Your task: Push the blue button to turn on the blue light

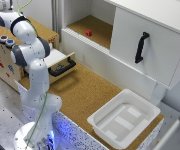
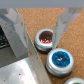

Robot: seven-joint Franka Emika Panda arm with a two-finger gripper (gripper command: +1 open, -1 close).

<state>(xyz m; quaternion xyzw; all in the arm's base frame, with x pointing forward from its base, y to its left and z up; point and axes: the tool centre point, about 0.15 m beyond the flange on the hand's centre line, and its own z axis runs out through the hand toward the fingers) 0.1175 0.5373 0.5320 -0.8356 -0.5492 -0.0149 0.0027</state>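
Observation:
In the wrist view the blue button [image 2: 62,60] is a round blue cap in a pale rim, set in the cork-topped box beside a red button [image 2: 45,39]. My gripper [image 2: 40,46] hangs above them, open, its two fingers [image 2: 15,34] standing apart. The red button shows in the gap between them and the blue button lies just outside one finger. Nothing is held. In the exterior view the buttons [image 1: 7,40] sit on top of the wooden box [image 1: 2,62] at the exterior view's left. The arm reaches over them, and the gripper itself is mostly cut off at the frame's corner.
The edge of a third button [image 2: 76,81] shows past the blue one. A drawer with a black handle [image 1: 62,67] stands open beside the box. A white cabinet with a black door handle [image 1: 141,46] holds a red block [image 1: 88,33]. A white tray [image 1: 124,117] rests on the cork table.

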